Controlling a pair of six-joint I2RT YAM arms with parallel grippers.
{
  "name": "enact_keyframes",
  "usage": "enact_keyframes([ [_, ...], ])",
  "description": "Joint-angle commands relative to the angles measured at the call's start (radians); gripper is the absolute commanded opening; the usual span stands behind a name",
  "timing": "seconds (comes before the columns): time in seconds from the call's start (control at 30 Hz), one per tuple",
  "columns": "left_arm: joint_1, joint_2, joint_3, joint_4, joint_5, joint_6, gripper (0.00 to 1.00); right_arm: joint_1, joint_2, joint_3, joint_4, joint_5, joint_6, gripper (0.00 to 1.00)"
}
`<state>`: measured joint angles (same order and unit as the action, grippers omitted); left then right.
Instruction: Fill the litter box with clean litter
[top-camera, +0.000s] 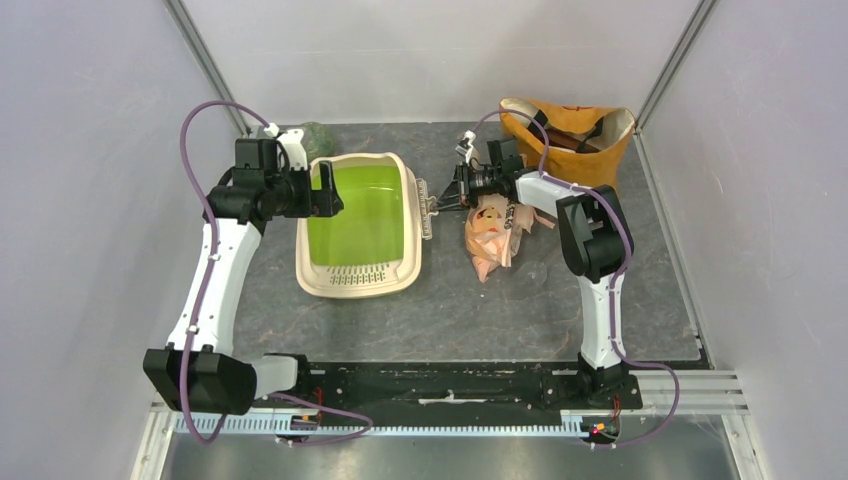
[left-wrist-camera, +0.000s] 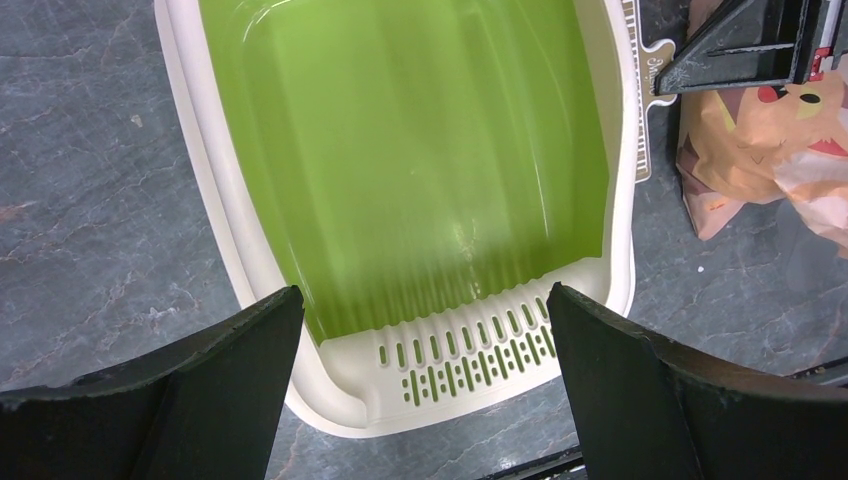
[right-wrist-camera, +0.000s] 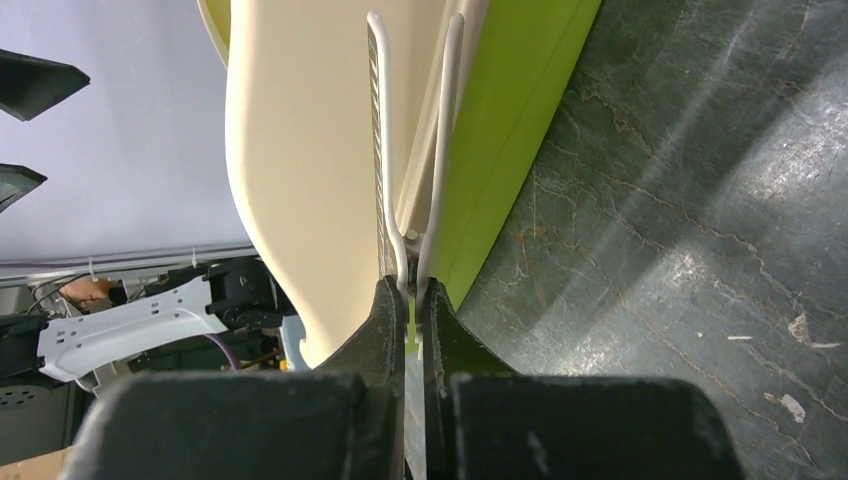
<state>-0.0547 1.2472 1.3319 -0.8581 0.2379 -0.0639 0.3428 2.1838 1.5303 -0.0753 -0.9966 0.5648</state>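
litter box (top-camera: 356, 289) left of centre on table (top-camera: 500, 310). left gripper (top-camera: 330, 190) over its left rim, jaws wide apart. right gripper (right-wrist-camera: 413, 290) clamped on white slotted scoop (right-wrist-camera: 380, 130) at box's right wall. peach printed bag (top-camera: 490, 238) near.

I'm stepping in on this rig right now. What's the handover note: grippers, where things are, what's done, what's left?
Left gripper: open, holding nothing, at the left side of the litter box.
Right gripper: shut on the cream scoop at the box's right side.
Peach bag lies on the table right of the box, with the yellow bag behind it.
Done: nothing yet; the box's green floor is bare.
Left: the whole fill.
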Motion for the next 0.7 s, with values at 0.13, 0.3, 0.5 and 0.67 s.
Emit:
enact_keyframes([
  [0.13, 0.003, 0.01, 0.024, 0.024, 0.014, -0.008, 1.0, -0.005, 0.087, -0.011, 0.032, -0.06, 0.095, 0.0],
  [0.3, 0.002, 0.011, 0.015, 0.024, 0.011, -0.005, 1.0, -0.006, 0.103, -0.019, 0.124, -0.11, 0.169, 0.0],
  [0.5, 0.001, 0.015, 0.018, 0.023, 0.013, -0.006, 1.0, -0.018, 0.101, -0.057, 0.272, -0.144, 0.297, 0.0],
  [0.67, 0.002, 0.019, 0.027, 0.024, 0.017, -0.007, 1.0, -0.017, 0.12, -0.041, 0.247, -0.127, 0.299, 0.0],
])
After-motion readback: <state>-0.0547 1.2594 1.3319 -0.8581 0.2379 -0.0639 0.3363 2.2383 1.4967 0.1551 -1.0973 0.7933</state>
